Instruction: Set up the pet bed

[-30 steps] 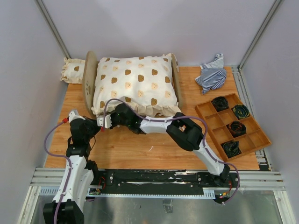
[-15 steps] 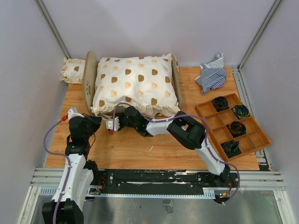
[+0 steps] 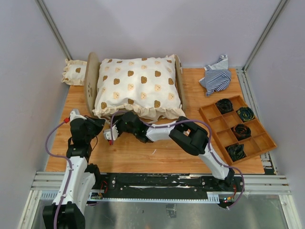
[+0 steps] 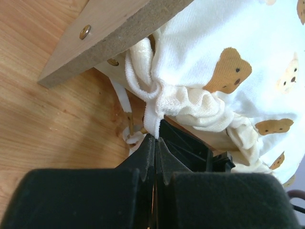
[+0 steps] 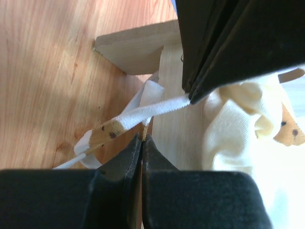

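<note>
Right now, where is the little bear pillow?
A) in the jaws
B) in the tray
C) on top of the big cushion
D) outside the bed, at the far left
D: the little pillow lies at the far left, outside the bed.

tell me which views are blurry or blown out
top external: sharp, evenly lit. left wrist: left gripper pinching the cushion tie is a dark close-up blur, bear-print cushion crisp. right wrist: cushion overexposed at right, right gripper out of focus.
</note>
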`<state>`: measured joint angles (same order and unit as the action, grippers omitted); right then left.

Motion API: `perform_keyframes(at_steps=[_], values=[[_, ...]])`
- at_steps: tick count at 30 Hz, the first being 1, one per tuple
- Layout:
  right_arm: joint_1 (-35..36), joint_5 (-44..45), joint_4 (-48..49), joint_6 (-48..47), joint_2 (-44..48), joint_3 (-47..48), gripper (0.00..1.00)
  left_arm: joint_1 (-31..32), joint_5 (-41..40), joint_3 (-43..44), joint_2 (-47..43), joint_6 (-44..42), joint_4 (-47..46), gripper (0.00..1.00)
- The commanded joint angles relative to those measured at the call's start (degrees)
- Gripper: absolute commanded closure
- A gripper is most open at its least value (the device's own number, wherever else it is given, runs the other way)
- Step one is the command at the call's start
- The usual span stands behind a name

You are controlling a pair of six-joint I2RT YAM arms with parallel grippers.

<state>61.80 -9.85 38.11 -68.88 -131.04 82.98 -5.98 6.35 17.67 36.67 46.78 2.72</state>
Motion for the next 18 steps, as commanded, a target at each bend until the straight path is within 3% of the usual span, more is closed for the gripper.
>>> perform_keyframes(at_steps=[1, 4, 10, 18], values=[[1.4, -2.4, 2.7, -2.9, 1.0, 0.8, 1.0, -1.1, 1.3, 2.3, 0.4, -0.2, -0.3, 1.0], [1.6, -4.2, 3.6, -2.2, 1.4, 0.3, 1.0, -2.1, 1.2, 3.3, 1.0, -0.5, 1.0, 0.97], [1.6, -6.0, 3.3, 0.0, 1.0, 1.1, 1.0, -4.8, -0.5, 7.0, 4.4, 2.0, 6.5, 0.69], [1.6, -6.7, 1.9, 1.4, -0.6, 3.9, 1.0, -7.3, -7.0, 10.4, 5.0, 5.6, 15.9, 0.54]])
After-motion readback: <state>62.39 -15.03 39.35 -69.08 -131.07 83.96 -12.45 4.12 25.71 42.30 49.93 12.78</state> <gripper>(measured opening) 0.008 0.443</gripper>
